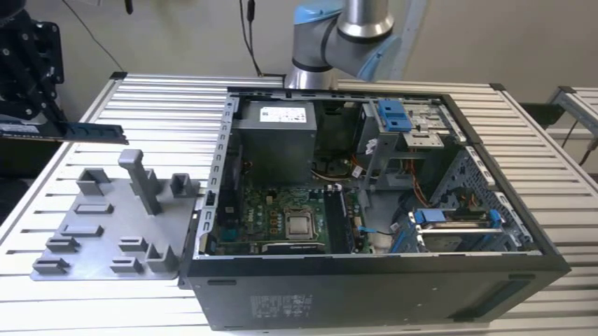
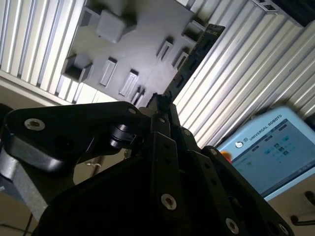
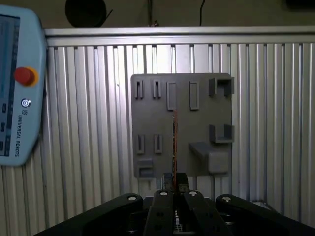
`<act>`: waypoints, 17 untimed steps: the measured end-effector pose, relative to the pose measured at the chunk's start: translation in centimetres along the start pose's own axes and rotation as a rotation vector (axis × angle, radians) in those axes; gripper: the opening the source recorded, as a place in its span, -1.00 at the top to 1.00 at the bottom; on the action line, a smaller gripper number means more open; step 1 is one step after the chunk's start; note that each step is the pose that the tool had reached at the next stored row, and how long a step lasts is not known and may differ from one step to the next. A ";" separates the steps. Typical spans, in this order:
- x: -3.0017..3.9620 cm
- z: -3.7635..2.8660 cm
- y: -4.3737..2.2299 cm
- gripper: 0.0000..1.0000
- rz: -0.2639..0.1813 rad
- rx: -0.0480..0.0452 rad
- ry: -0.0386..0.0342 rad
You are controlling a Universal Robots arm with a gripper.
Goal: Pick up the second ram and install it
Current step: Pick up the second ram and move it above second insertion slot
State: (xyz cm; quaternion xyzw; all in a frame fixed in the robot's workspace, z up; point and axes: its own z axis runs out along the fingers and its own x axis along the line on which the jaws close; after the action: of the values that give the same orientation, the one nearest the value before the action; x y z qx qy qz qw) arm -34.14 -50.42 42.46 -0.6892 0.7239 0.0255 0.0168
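Ribbed metal slats are forming the counter point(image 1: 537, 164), and a bare pale wall is standing behind it. An open computer case point(image 1: 374, 297) is lying on its side on the counter, its open face turned up.

Inside the case, a grey power supply point(image 1: 276, 136) is sitting at the far end. A green circuit board point(image 1: 262, 210) is lying on the floor of the case, with a square processor point(image 1: 301, 225) near its middle. Dark strips are running beside the processor, and I cannot tell what each one is. Toward the exterior view's right, a metal drive cage point(image 1: 421, 140) with blue tabs is taking up the far corner, and loose wires are trailing below it.

Just beside the case, on the exterior view's left, a grey tray point(image 1: 103, 234) is resting flat on the counter, carrying upright posts and small slotted brackets.

The arm point(image 1: 341, 28) is rising from behind the case. At the exterior view's far left, the black tool point(image 1: 54, 124) is gripping the memory stick point(image 1: 98, 131) near its middle. The stick is hanging level in the air, outside the case and above the tray's far side.

In the first wrist view, the stick point(image 3: 174, 140) is showing edge-on over the tray point(image 3: 147, 118), clamped between the fingertips. A pale blue control tablet point(image 3: 15, 98) is lying on the counter beside the tray.
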 end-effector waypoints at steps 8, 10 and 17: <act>-0.08 -0.02 -1.68 0.71 0.000 0.0000 0.0000; -0.10 -0.02 -2.06 0.71 0.000 0.0000 0.0000; -0.15 -0.03 -3.02 0.71 0.000 0.0001 -0.0001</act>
State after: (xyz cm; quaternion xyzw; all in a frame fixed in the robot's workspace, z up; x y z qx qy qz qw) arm -31.11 -50.42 42.46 -0.6892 0.7239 0.0255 0.0168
